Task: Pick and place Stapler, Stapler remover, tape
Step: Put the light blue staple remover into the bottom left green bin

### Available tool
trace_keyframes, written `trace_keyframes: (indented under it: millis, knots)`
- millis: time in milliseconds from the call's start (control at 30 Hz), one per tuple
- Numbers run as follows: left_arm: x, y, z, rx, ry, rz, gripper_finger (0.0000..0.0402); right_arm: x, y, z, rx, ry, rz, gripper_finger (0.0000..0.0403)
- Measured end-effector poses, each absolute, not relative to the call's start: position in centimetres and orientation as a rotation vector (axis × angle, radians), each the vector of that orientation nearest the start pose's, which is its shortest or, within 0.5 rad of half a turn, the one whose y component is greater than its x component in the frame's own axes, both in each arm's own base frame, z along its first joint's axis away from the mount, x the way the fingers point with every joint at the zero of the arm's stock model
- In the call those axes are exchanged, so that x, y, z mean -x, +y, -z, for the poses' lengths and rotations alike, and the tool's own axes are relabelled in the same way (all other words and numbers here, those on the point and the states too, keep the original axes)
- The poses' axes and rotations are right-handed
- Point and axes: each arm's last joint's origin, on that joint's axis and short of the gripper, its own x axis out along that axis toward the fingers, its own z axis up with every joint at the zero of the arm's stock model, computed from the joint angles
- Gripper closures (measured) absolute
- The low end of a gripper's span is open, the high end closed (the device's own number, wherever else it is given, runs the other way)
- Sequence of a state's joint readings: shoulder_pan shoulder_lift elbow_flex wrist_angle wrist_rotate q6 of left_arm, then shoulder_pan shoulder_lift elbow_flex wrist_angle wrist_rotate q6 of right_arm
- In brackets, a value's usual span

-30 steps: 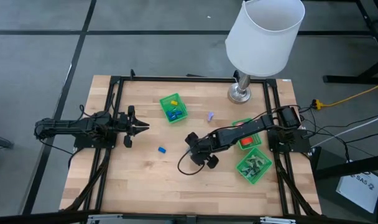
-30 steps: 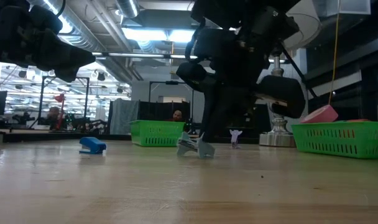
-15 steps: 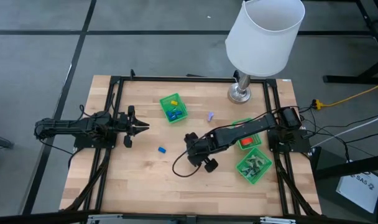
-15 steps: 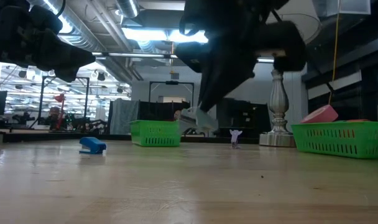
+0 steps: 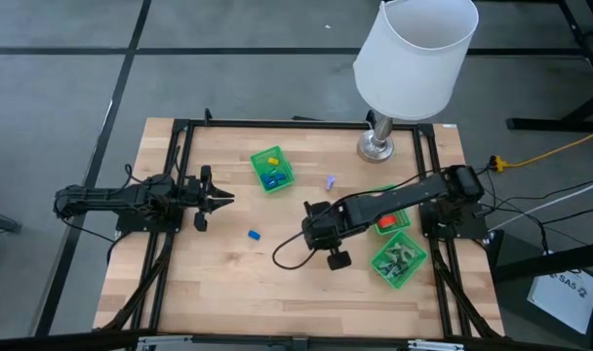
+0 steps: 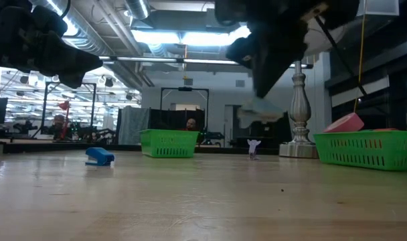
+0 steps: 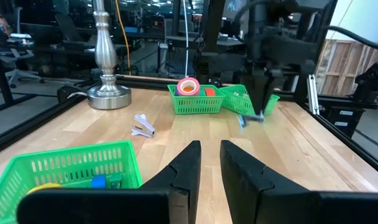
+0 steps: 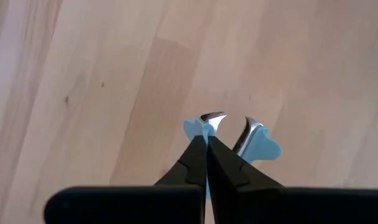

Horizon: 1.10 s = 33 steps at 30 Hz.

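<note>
My right gripper (image 5: 314, 228) hangs over the middle of the table, shut on a light-blue staple remover (image 8: 240, 140), which also shows in the low view (image 6: 260, 111) and left wrist view (image 7: 251, 117). In the high view the gripper hides it. A blue stapler (image 5: 254, 235) lies flat on the wood (image 6: 100, 156). A second, lavender staple remover (image 5: 330, 181) rests on the table near the lamp. Red and pink tape rolls (image 7: 189, 86) sit in a green basket (image 5: 382, 207). My left gripper (image 5: 227, 199) waits at the left side, fingers a narrow gap apart (image 7: 210, 163). My right gripper pinches the staple remover by one light-blue plastic wing (image 8: 194, 129) between its two fingertips (image 8: 199, 154), coming from above and pointing down. The metal jaws (image 8: 248, 132) and the other wing stick out beside the fingers. The remover is lifted clear of the table.
A green basket with blue and yellow blocks (image 5: 272, 169) stands at the far left of centre. Another green basket with staple removers (image 5: 398, 258) sits by the right edge. A lamp with a white shade (image 5: 415, 57) stands at the far right. A black cable (image 5: 289, 261) loops in the air from my right gripper.
My right gripper has risen from the table with the light-blue staple remover, which stood on the wood a second ago and now hangs clear. The gripper has also carried it toward the table's right edge.
</note>
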<state>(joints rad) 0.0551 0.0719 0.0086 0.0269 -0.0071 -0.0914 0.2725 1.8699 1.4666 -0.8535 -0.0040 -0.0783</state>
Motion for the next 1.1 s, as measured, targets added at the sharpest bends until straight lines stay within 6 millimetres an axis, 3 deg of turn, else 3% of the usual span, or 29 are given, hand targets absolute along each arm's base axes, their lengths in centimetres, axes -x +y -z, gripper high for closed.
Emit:
trace_keyframes:
  millis: [400,767,967,1100]
  knots:
    - [-10.1,0.6,-16.3,0.092,0.034,-0.064,0.0343,-31.8,10.5,-25.6,0.006,1.421,-0.081,0.0402]
    - [-10.1,0.6,-16.3,0.092,0.035,-0.064,0.0343,-28.3,11.6,-27.3,-0.280,1.580,0.164,0.0402]
    - [-10.1,0.6,-16.3,0.092,0.035,-0.064,0.0343,-26.3,12.2,-27.6,-0.363,1.713,0.315,0.0402]
    - [-10.1,0.6,-16.3,0.092,0.035,-0.064,0.0343,-25.4,13.1,-26.6,-0.426,1.771,0.361,0.0402]
